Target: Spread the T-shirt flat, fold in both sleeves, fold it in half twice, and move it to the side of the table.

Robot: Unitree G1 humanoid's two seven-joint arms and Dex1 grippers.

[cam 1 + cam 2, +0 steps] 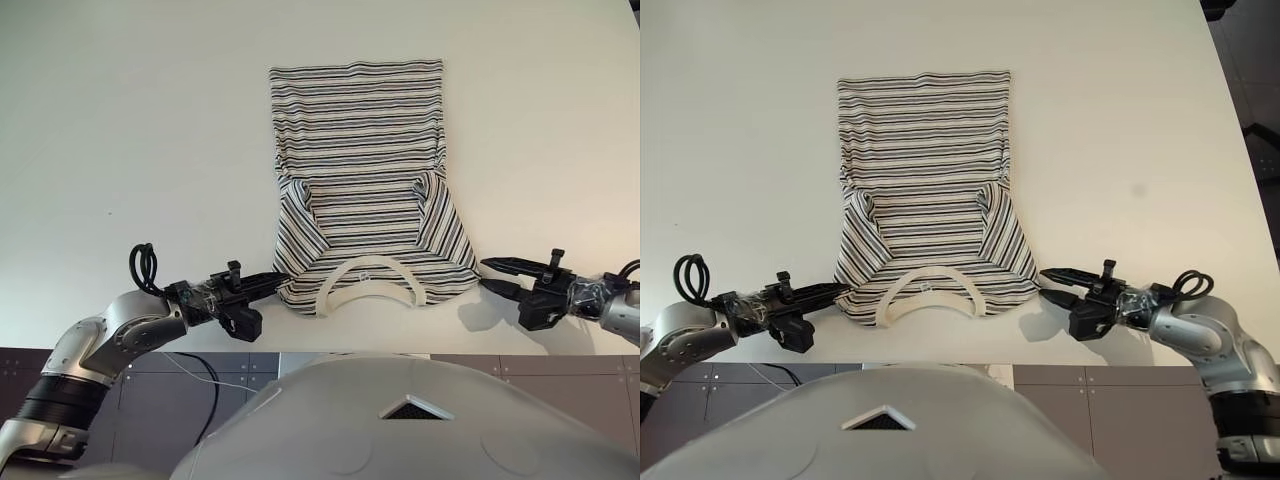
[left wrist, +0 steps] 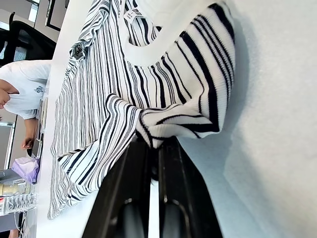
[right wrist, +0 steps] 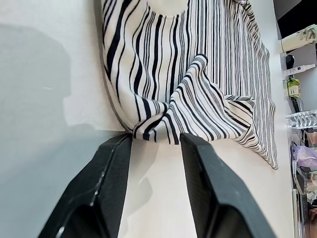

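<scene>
T-shirt (image 1: 365, 150) cloth is sitting clamped in the left fingers (image 2: 124, 183), which are pressing together on the shoulder corner at the robot's left, with a small fold of striped fabric bunching up between their tips. The right fingers (image 3: 111, 173) are standing partly open, one on each side of the opposite shoulder corner, with the cloth just at their tips and not gripped.

Outward from both grips, the garment is lying flat on the white surface (image 1: 130, 150), with the collar (image 1: 368, 280) nearest the robot and the hem (image 1: 355, 68) pointing away. The left sleeve (image 1: 300, 225) and the right sleeve (image 1: 440, 220) are lying turned in over the body, so the sleeve step is looking done and the first fold in half appears to be the one in hand.

By that reading, the next move is calling for the right fingers to close on their corner. Both arms would then be lifting together and carrying the shoulder line away from the robot to lay it on the hem. Uneven lifting would be pulling the sleeves back out or skewing the fold, so the two corners are needing to travel level.

As for edges, the near edge of the surface is running just behind the collar and both wrists, leaving little room toward the robot. Beyond the hem, and to both sides of the garment, the surface is lying bare, giving open room for the fold and for the later shift to the side.
</scene>
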